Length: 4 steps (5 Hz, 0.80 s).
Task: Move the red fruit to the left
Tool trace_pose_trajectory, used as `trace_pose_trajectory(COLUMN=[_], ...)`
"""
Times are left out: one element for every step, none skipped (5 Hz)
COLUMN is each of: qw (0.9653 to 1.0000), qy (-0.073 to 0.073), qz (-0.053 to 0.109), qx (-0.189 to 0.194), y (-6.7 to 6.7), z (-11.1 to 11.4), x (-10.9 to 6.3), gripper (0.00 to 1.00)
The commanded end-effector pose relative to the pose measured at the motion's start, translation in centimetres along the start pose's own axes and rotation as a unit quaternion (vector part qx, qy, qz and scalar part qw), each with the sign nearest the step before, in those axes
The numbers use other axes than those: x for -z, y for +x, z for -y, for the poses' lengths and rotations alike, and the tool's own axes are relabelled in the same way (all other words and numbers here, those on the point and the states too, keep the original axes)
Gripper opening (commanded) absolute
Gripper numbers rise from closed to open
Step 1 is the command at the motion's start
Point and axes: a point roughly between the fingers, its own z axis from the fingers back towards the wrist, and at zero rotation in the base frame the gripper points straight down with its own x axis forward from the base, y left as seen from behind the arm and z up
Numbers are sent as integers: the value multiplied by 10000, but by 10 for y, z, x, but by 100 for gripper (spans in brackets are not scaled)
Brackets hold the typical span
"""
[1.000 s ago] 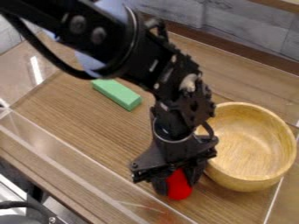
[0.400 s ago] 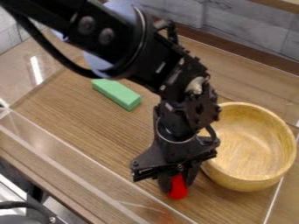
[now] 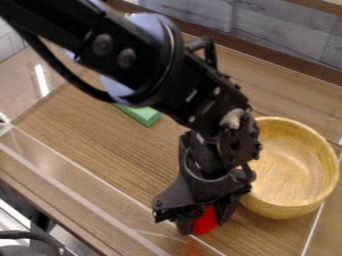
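1. Camera: the gripper [image 3: 199,213] is right down at the red fruit [image 3: 206,222], close to the table [image 3: 96,150]. Compared with the earlier pictures, the arm has come lower and nearer to the viewer, and its dark body now hides more of the green block [image 3: 139,114].

2. Camera, state of the tool: the fingers are around the upper part of the fruit, but their tips and its far side are hidden. I cannot tell whether they have clenched on it or only stand about it. The fruit is low in the view, in front of the bowl [image 3: 329,168] and to its left as pictured, outside it. No clear lift off the table can be made out.

3. Camera, what the change means: the reach looks all but done, and the step in hand is probably securing the grip. The bowl and the green block have kept their places, so nothing else seems to have been disturbed. The sideways move to the left appears to be still ahead.

4. Camera, what comes next, as a judgement: close firmly, check that the fruit follows the fingers, then carry or slide it left. Being rounded and glossy, it could squirt out or roll if pinched off centre. The bowl is close on the other side, so the arm could brush it.
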Motion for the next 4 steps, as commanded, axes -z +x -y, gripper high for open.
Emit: trace_pose_trajectory(qw=[9997, 9989, 9995, 9998], qy=[-102, -40, -116, -184], qz=[64, 58, 30, 10], qx=[231, 471, 295, 91], y=[-6, -12, -6, 2], z=[5, 7, 6, 5], x=[-3, 2, -15, -29], gripper=[0, 0, 0, 0])
